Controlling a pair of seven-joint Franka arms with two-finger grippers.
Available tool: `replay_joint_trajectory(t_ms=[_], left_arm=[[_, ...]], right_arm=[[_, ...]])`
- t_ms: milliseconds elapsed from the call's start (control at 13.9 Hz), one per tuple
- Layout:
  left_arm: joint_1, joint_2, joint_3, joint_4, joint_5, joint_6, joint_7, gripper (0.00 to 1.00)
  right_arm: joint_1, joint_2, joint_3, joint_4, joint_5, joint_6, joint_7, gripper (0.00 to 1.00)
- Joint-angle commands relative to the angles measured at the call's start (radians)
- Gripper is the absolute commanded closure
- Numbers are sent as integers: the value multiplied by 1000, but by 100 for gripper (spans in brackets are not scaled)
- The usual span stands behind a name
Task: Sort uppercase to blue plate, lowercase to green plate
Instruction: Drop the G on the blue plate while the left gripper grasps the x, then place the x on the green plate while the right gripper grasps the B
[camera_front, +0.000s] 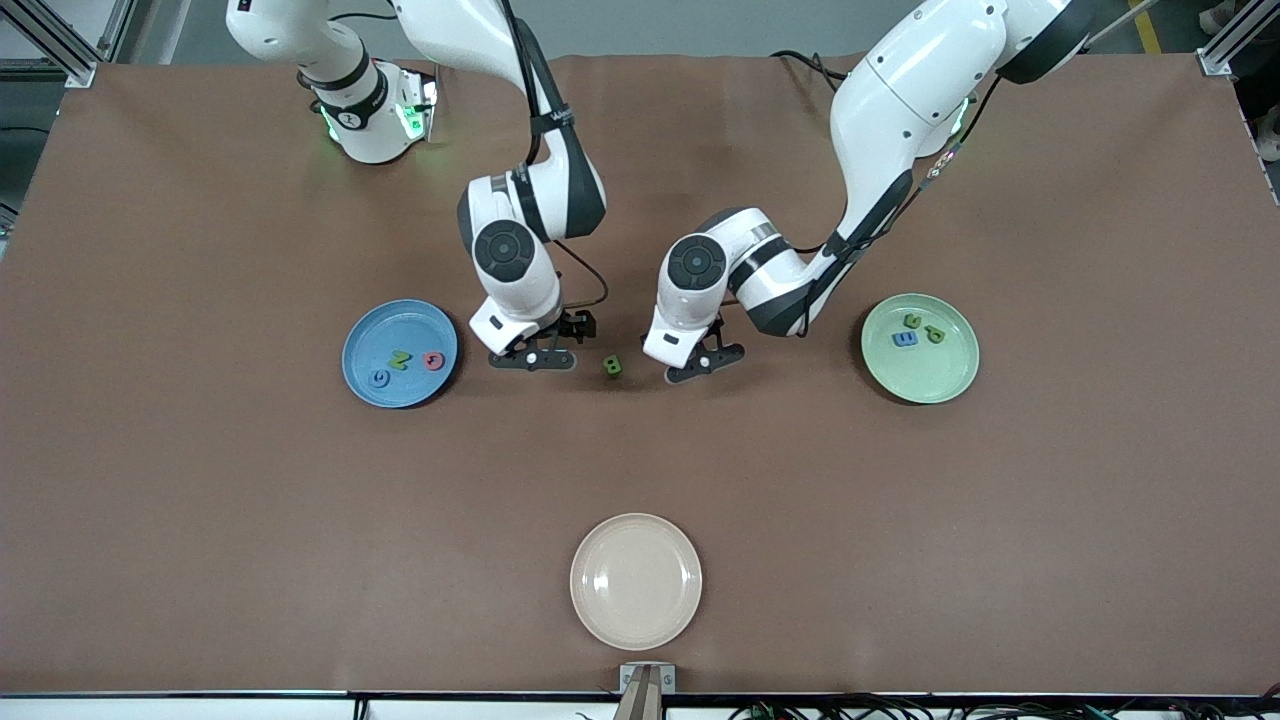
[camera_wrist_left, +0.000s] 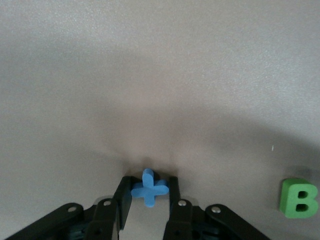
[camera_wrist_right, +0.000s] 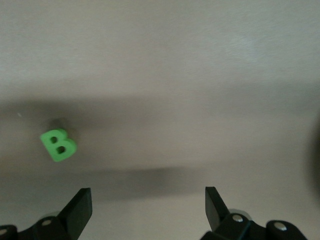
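Your left gripper (camera_wrist_left: 149, 192) is clamped on the blue x (camera_wrist_left: 149, 187), light, squashy foam; pinch across its arms gently. Green B (camera_front: 612, 366) sits at its three o'clock; right gripper (camera_wrist_right: 148, 207) gapes.

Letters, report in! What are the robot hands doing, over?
Left end effector shut on blue x at table level. Right end effector open, empty, beside green B. Nothing in the way.

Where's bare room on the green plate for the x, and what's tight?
The green plate is bare on its front-camera half; its three letters cluster at the farther rim. Tight spot: mid-table, where the left gripper grips the blue x beside the green B and the open right gripper.
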Motion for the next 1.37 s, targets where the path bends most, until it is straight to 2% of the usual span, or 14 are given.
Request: replay_joint_trajectory(t_ms=[0, 216, 431, 575, 719, 934, 1006, 1293], left_arm=[[3, -9, 7, 6, 10, -49, -14, 86], [43, -134, 2, -79, 12, -92, 39, 88], [154, -327, -25, -243, 5, -101, 194, 89], [285, -436, -93, -358, 5, -100, 280, 90], [479, -525, -197, -463, 4, -100, 402, 90], [816, -584, -390, -555, 1, -100, 588, 90], [906, -582, -428, -567, 1, -100, 643, 90], [1072, -563, -438, -563, 7, -89, 841, 90]], right_arm=[[-15, 9, 58, 4, 22, 74, 59, 0], [-28, 23, 113, 7, 22, 149, 112, 0], [-48, 35, 156, 20, 22, 197, 115, 0], [-51, 52, 159, 46, 22, 197, 139, 0], [-50, 73, 162, 71, 22, 202, 147, 0], [-50, 100, 162, 89, 22, 231, 147, 0], [-51, 109, 173, 96, 22, 238, 147, 0], [-71, 113, 199, 102, 19, 269, 142, 15]])
